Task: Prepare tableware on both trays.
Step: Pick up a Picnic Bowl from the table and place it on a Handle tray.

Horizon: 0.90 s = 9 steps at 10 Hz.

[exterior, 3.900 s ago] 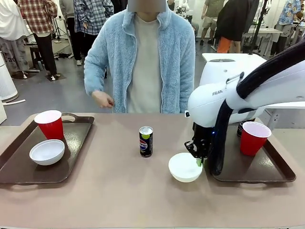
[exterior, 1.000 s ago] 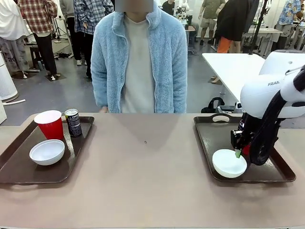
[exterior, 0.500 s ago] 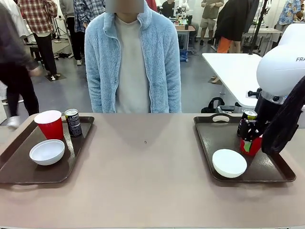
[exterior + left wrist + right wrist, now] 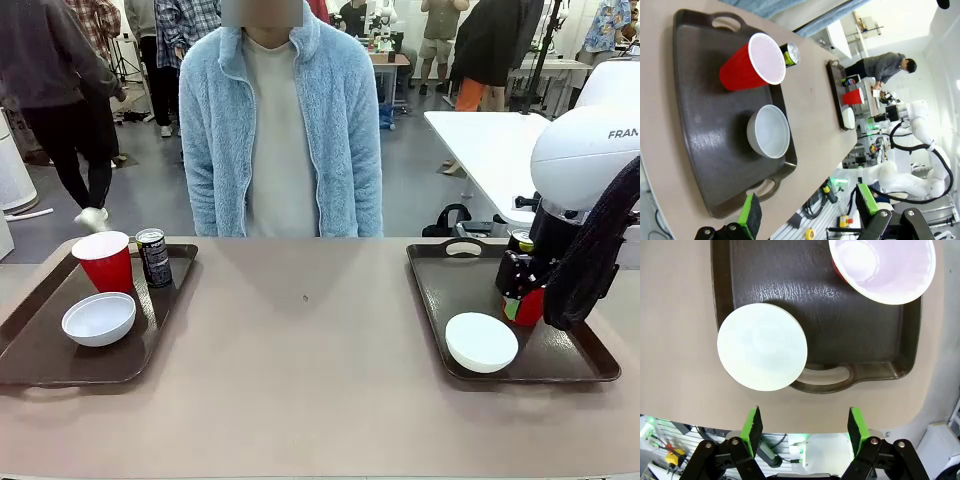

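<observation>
The left tray (image 4: 40,350) holds a red cup (image 4: 103,262) and a white bowl (image 4: 99,317). In the left wrist view the same cup (image 4: 752,62) and bowl (image 4: 769,131) lie ahead of my open left gripper (image 4: 809,207), which hangs off the tray's (image 4: 700,130) end with nothing between its fingers. On the right tray (image 4: 440,290) sits the other bowl (image 4: 481,341), free of any grip. My right gripper (image 4: 515,305) hovers open above that tray, partly hiding the second red cup (image 4: 530,306). From the right wrist, bowl (image 4: 762,346) and cup (image 4: 882,267) lie below the open gripper (image 4: 805,425).
A dark drink can (image 4: 153,257) stands on the left tray beside the cup. Another can (image 4: 521,240) stands behind my right gripper. A person in a light blue fleece (image 4: 280,120) stands at the far edge. The bare tabletop (image 4: 305,350) stretches between the trays.
My right gripper carried the bowl from the table onto the right tray, let go and lifted away over the cup. The can went from mid-table to the left tray.
</observation>
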Each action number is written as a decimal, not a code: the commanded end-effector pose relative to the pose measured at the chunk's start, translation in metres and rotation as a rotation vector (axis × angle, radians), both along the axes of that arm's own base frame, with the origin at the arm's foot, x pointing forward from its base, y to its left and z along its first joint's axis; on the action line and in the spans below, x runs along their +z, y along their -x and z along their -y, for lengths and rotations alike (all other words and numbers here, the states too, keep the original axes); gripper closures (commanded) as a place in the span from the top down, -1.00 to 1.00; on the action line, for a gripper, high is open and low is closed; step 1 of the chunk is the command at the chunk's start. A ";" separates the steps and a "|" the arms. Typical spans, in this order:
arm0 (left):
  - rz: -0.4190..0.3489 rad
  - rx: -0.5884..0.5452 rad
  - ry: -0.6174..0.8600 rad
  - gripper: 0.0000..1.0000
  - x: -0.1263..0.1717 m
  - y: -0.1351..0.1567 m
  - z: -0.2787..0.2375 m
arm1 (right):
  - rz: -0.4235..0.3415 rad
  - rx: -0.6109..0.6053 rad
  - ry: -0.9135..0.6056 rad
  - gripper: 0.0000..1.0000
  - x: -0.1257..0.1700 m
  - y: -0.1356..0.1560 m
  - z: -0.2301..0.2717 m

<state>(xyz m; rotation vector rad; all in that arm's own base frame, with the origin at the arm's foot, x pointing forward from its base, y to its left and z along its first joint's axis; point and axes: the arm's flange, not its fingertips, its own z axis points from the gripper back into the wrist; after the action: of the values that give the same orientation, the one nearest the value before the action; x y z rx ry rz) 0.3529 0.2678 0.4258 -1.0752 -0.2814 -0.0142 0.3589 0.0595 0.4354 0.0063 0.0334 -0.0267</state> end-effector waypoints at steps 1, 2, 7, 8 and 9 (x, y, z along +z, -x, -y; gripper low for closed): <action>0.005 0.003 0.010 1.00 0.002 0.003 0.002 | 0.013 -0.005 -0.002 0.76 -0.003 -0.001 0.000; 0.005 0.003 0.010 1.00 0.002 0.003 0.002 | 0.013 -0.005 -0.002 0.76 -0.003 -0.001 0.000; 0.005 0.003 0.010 1.00 0.002 0.003 0.002 | 0.029 0.066 -0.225 0.76 0.019 0.012 0.013; 0.005 0.003 0.010 1.00 0.002 0.003 0.002 | 0.064 0.063 -0.351 0.76 0.036 0.021 0.029; 0.005 0.003 0.010 1.00 0.002 0.003 0.002 | 0.096 0.034 -0.465 0.76 0.050 0.025 0.052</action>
<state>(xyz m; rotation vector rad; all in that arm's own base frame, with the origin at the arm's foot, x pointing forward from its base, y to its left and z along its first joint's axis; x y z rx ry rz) 0.3529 0.2679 0.4256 -1.0753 -0.2812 -0.0138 0.3467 0.0295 0.4757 0.3202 -0.0476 0.0060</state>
